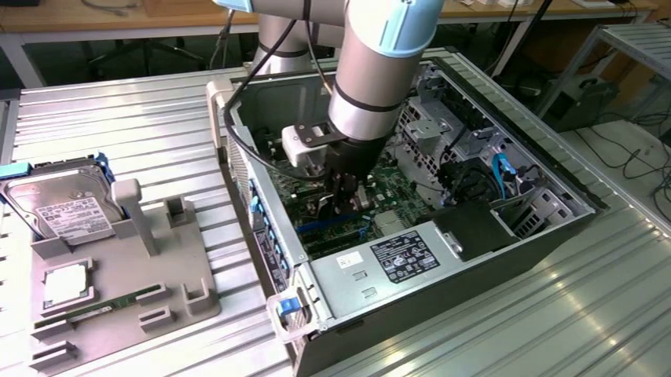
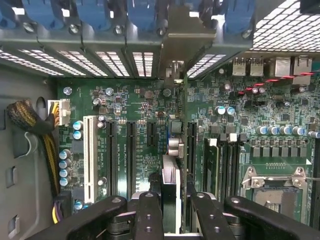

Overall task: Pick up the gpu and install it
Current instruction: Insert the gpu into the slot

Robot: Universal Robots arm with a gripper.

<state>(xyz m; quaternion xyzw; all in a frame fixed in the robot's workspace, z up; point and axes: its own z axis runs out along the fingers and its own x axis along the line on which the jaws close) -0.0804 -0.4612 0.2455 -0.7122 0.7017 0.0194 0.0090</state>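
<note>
While the arm reaches down into the open computer case [image 1: 545, 224], the gripper [image 2: 170, 210] stands just over the motherboard [image 2: 135, 105] with its black fingers [image 2: 149, 212] clamped on the gpu [image 2: 171, 187], which sits edge-on between them. In the wrist view the card runs away from the fingers as a thin dark strip with silver parts along it, reaching to its metal bracket [image 2: 187, 42] at the slotted rear wall of the case. Black expansion slots [image 2: 131, 155] and one white slot [image 2: 90, 157] lie beside it, and the empty processor socket [image 2: 272, 187] lies on its other side. At the exterior view's left, a grey holder [image 1: 115, 290] carries a hard drive [image 1: 63, 206] and a narrow RAM stick [image 1: 100, 310].
</note>
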